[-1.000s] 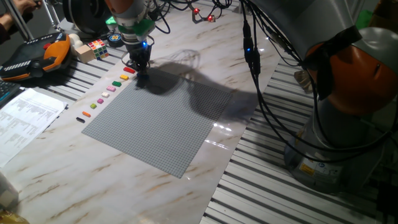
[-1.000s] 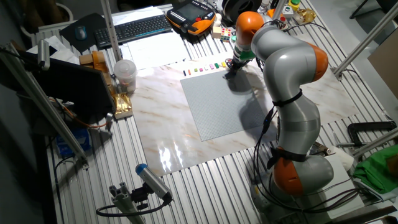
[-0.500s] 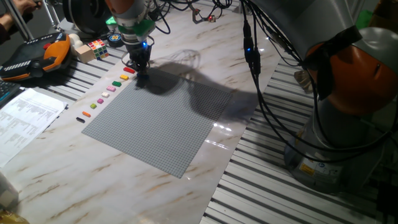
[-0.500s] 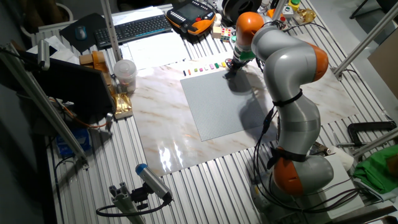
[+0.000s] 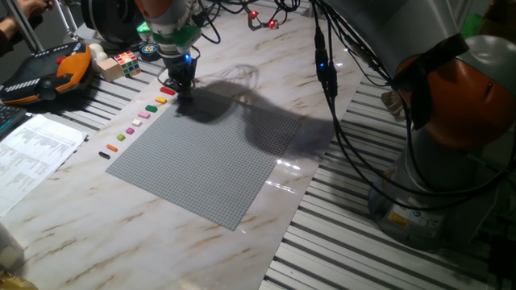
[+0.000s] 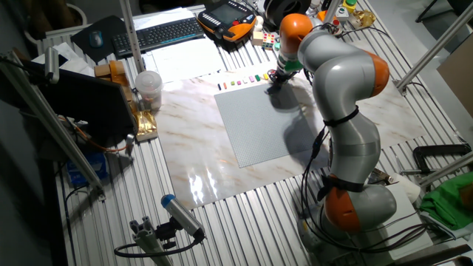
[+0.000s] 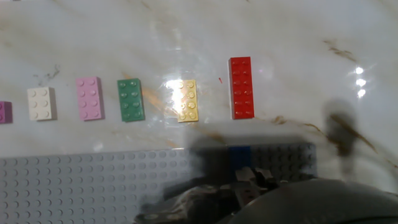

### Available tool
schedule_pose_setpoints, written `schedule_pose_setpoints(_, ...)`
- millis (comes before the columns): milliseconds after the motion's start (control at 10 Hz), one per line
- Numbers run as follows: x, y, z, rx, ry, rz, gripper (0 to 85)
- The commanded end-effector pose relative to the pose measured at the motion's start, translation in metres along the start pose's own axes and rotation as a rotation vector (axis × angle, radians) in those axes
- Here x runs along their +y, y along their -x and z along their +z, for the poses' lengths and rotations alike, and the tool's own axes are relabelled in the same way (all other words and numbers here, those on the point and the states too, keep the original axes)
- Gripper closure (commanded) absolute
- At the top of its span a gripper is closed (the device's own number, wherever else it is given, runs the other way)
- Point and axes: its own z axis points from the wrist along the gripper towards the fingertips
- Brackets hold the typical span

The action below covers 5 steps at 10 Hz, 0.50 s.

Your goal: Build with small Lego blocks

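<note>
Purple block point(image 7: 2, 112): only an edge is seen at the far left of the hand view, flat on the marble table point(image 7: 186, 25).
White block point(image 7: 41, 103): laid flat, studs up, just beside the purple one.
Pink block point(image 7: 89, 98): next in the same row, apart from its neighbours.
Green block point(image 7: 130, 99): laid parallel to the pink one; the even gaps are judged to leave room for the fingers to come down on either side of a single brick.
Yellow block point(image 7: 186, 100): second from the end of the row, partly washed out by a glare on the marble.
Red block point(image 7: 240, 87): the longest of the row, lying above the gripper in the hand view.
Row as a whole: set along the outer edge of the grey baseplate point(image 7: 74, 186), apart from it, judged to be a supply line kept within short reach of the building surface.
Blue block point(image 7: 239, 155): seen directly ahead of the fingers, on the baseplate near its edge, below the red block.
Gripper point(image 5: 184, 91): lowered to the baseplate corner nearest the row; whether the jaws have a firm grasp of the blue block cannot be told, the fingertips being dark and blurred.
Step in hand: judged to be the pressing or seating of the blue block on the studs.
Puzzle cube point(image 5: 126, 61): left beyond the row, well apart from the gripper.
</note>
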Motion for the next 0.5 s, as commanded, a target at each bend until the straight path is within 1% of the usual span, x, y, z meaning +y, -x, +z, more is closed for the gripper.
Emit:
schedule_pose_setpoints(0,-0.001,0.002,-0.004,-0.005,0.002,0.001,84.3)
schedule_pose_setpoints(200,-0.004,0.000,-0.017,-0.004,0.008,0.009,84.3)
schedule_pose_setpoints(400,-0.005,0.002,-0.040,0.007,0.009,0.015,84.3)
